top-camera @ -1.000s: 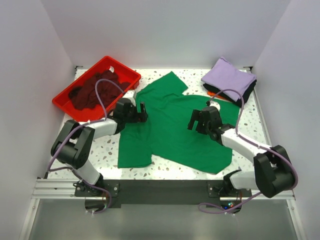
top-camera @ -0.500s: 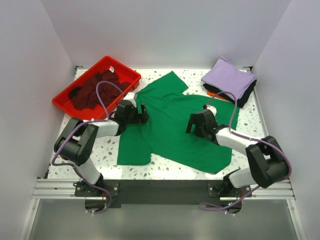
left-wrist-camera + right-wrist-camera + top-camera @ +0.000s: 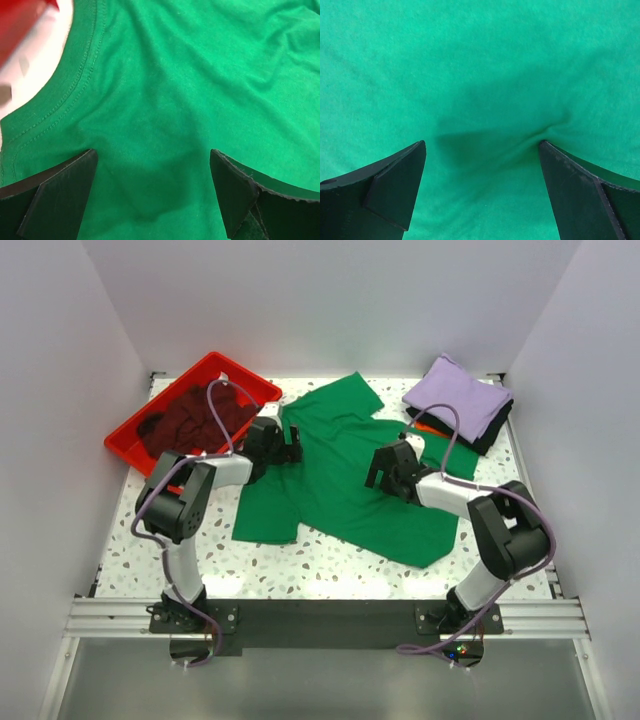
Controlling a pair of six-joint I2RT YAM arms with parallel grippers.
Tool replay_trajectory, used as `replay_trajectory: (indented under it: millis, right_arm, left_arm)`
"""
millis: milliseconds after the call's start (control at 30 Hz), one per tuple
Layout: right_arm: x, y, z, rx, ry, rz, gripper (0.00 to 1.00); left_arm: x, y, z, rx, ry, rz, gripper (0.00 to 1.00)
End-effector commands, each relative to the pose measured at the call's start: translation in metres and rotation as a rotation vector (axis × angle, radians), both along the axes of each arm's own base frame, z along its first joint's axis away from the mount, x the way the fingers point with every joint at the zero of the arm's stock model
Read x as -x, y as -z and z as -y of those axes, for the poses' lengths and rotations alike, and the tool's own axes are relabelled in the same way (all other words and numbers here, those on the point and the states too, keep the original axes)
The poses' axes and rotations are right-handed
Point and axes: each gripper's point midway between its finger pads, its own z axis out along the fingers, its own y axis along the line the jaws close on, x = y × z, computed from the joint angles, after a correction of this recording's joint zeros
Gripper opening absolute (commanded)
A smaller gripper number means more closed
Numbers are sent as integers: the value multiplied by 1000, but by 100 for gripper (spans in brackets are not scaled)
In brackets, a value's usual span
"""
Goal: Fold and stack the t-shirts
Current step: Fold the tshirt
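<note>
1. Left gripper (image 3: 152, 167): jaws spread, nothing held, beside the collar (image 3: 65, 100) of the green t-shirt (image 3: 335, 495).
2. Right gripper (image 3: 482, 150): likewise released, over its mid-body.
3. Shirt spread on table (image 3: 290, 565). Judged light and limp; pinch shoulder edges.

T-shirt (image 3: 340, 490) mid-table, tray (image 3: 247, 373) far left holding another shirt (image 3: 175, 425), folded stack (image 3: 460, 398) far right

At 2 o'clock: orange t-shirt (image 3: 422, 427) a sliver, rest under black t-shirt (image 3: 492, 428). Left wrist: red tray (image 3: 22, 22) blurred, cut off at 10 o'clock corner
</note>
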Motion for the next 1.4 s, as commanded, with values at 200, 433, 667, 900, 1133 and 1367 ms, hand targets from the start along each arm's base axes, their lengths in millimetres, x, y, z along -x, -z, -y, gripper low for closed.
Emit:
replay_trajectory:
  millis: [200,433,667,900,1133,1367]
  right_arm:
    - [-36,-14,-8,12,-3,25,99]
    - [-57,-52,-26,-46,-58,109,99]
    - [-65,-72,-39,-123,-104,150,99]
    - [-55,-71,-35,-184,-102,166,99]
    - [-51,-64,-32,-213,-87,172,99]
    - [-47,-60,-32,-226,-77,162,99]
  left_arm:
    - [-26,-25,-6,-63,-26,51,100]
    - [19,-66,-68,-165,-258,123,100]
    - [107,-49,-130,-157,-517,81,100]
    - [167,-18,-148,-153,-554,-35,79]
    - [188,-10,-145,-143,-505,-103,70]
    - [207,0,-135,-90,-460,-167,61]
